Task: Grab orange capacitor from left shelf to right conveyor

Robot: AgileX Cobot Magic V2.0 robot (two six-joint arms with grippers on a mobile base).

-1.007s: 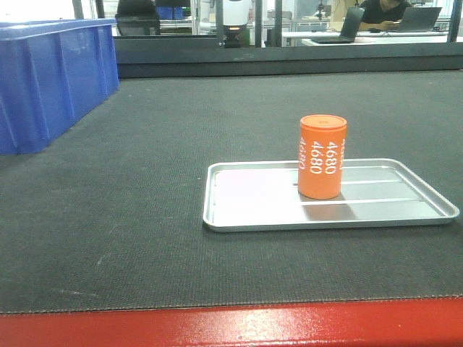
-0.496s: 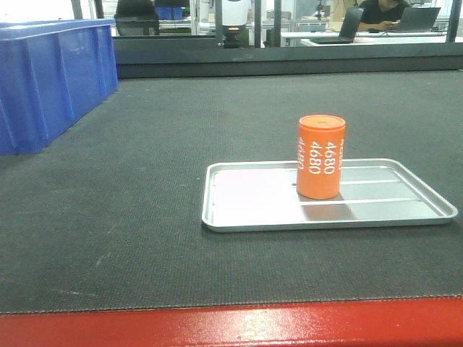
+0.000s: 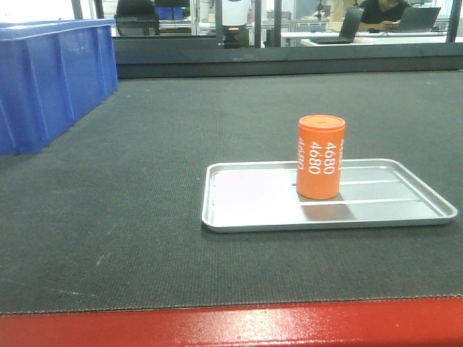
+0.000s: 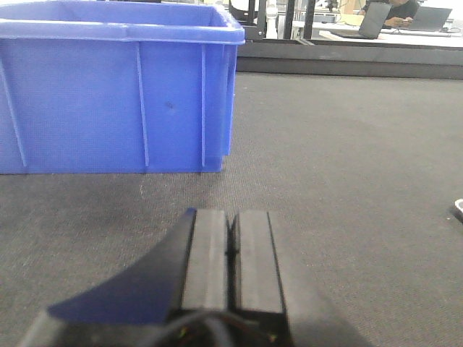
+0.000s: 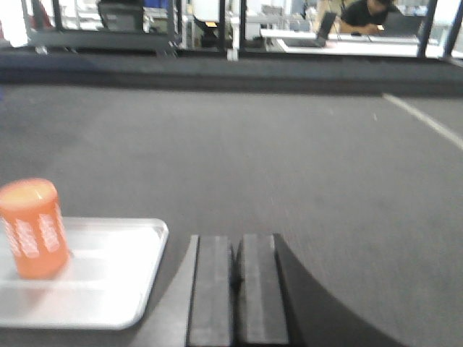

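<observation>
where the wide dark belt of the right conveyor [image 3: 145,181] fills most of the front view, its red front edge runs along the bottom, and everything else is placed against that belt. a blue bin [image 3: 51,79] stands on the belt at its far left side, well apart from the tray; the left wrist view shows the same bin close up, just ahead of the left gripper. nearer the red edge and right of the belt's middle lies a shallow silver tray [image 3: 246,206], flat on the textured surface. the orange capacitor [image 3: 320,157] stands upright inside the tray, toward its back rim and right of the tray's centre, with white "4680" reading vertically down its side.

the left gripper [image 4: 231,246] sits low over the belt, its two dark pads pressed together with nothing between them. the right gripper [image 5: 235,289] is likewise clenched and empty, low over the belt just right of the tray's near corner, with the capacitor off to its left and not touched.
</observation>
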